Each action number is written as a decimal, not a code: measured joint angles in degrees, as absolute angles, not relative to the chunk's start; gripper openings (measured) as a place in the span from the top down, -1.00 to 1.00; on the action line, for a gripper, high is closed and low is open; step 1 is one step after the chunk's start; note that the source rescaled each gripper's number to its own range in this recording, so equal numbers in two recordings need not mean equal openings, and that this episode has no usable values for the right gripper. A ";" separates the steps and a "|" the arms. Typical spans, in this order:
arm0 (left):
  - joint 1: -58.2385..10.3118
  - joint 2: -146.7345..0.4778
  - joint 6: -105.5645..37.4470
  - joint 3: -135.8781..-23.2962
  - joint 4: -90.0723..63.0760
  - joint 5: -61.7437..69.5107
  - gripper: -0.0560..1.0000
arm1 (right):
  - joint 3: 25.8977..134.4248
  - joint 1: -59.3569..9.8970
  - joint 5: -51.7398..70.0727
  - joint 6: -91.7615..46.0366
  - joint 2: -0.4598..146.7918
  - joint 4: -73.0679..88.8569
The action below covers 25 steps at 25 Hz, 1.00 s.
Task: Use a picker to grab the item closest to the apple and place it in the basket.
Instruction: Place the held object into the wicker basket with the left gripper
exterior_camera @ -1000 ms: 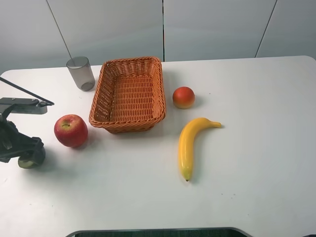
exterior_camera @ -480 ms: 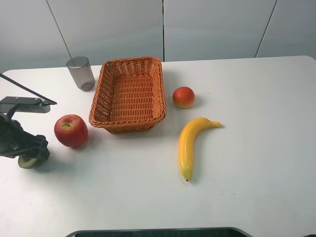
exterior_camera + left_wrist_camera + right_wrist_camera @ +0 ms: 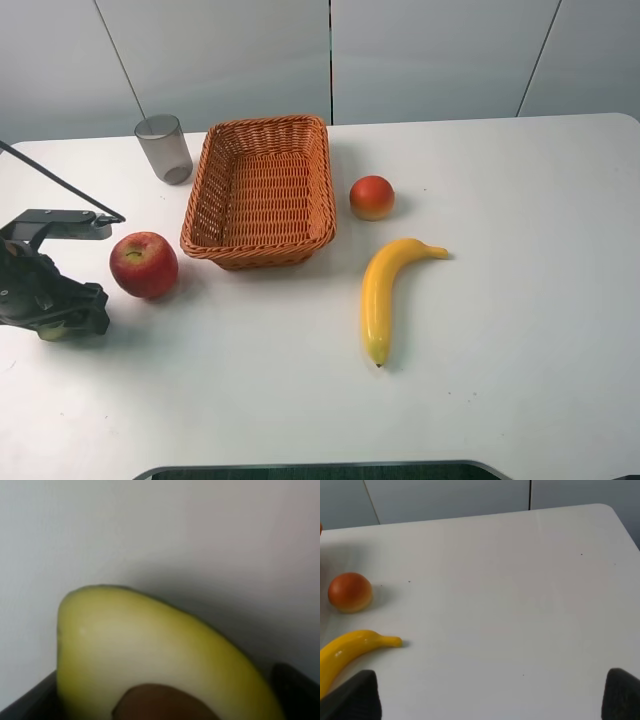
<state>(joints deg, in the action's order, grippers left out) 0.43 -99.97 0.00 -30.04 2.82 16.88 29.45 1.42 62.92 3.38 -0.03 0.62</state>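
A red apple (image 3: pixel 143 264) lies left of the woven basket (image 3: pixel 262 246). Just left of the apple, a cut avocado half (image 3: pixel 48 329) sits on the table, mostly covered by my left gripper (image 3: pixel 62 318). The left wrist view shows the avocado half (image 3: pixel 150 650) close up, pale green with a brown pit. It fills the space between the dark fingers (image 3: pixel 25 705), which stand wide apart at the picture's corners, so the gripper is open. My right gripper (image 3: pixel 492 700) is open over bare table and out of the high view.
A yellow banana (image 3: pixel 385 290) and a small orange-red fruit (image 3: pixel 371 197) lie right of the basket. A grey cup (image 3: pixel 164 148) stands behind the basket's left corner. The table's left edge is close to the left arm.
The left gripper has shifted right and down over the avocado half, covering more of it. The avocado, apple and other things have stayed put.
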 joint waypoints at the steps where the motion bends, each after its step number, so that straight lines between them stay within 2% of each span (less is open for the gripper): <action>1: 0.43 -99.97 0.00 -30.04 2.59 16.74 -0.05 | 29.45 1.42 62.92 3.38 -0.03 0.62; 2: 0.43 -99.97 0.00 -30.04 2.54 16.51 0.76 | 29.45 1.42 62.92 3.38 -0.03 0.62; 3: 0.43 -99.97 0.00 -30.04 2.54 16.39 0.82 | 29.45 1.42 62.92 3.38 -0.03 0.62; 19: 0.43 -99.97 0.00 -30.12 2.33 16.66 0.82 | 29.45 1.42 62.92 3.38 -0.03 0.62; 25: 0.43 -98.88 0.00 -34.41 0.00 25.84 0.85 | 29.45 1.42 62.92 3.38 -0.03 0.62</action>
<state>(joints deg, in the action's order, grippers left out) 0.43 -98.88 0.00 -34.41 0.00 25.84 29.45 1.42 62.92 3.38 -0.03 0.62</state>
